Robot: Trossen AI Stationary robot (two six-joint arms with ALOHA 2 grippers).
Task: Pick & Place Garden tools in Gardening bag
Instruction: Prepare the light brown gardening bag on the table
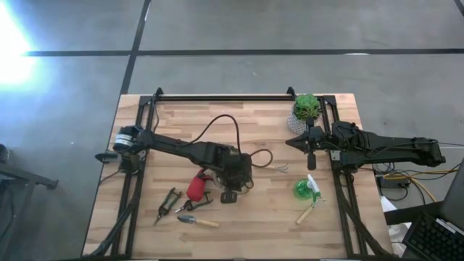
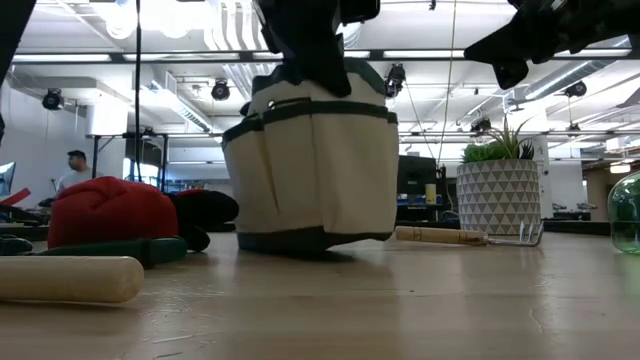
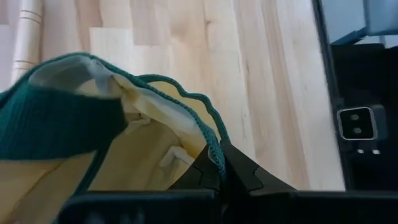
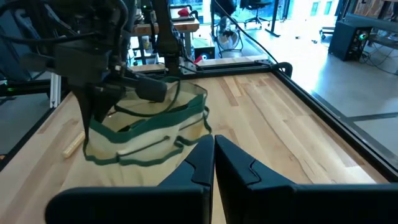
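Observation:
The beige gardening bag with dark green trim stands mid-table, mostly hidden under my left arm in the high view. My left gripper is above it, shut on its rim. The garden tools lie loose around it. A red-and-black piece, dark pruners and a wooden-handled trowel are toward the near left. A small fork lies just to the bag's right. A round green spray bottle and another wooden-handled tool are at the near right. My right gripper hovers shut at the right, holding nothing. My left gripper pinches the bag's green-trimmed top rim between its two shut fingers. It comes from above, slanting down. The bag hangs upright below the fingers, its base at the tabletop.
A green plant in a white patterned pot stands at the far right corner, close to my right arm. A black cable loops over the table behind the bag. Dark rails frame the table. Bare wood lies at the far left and the near middle.

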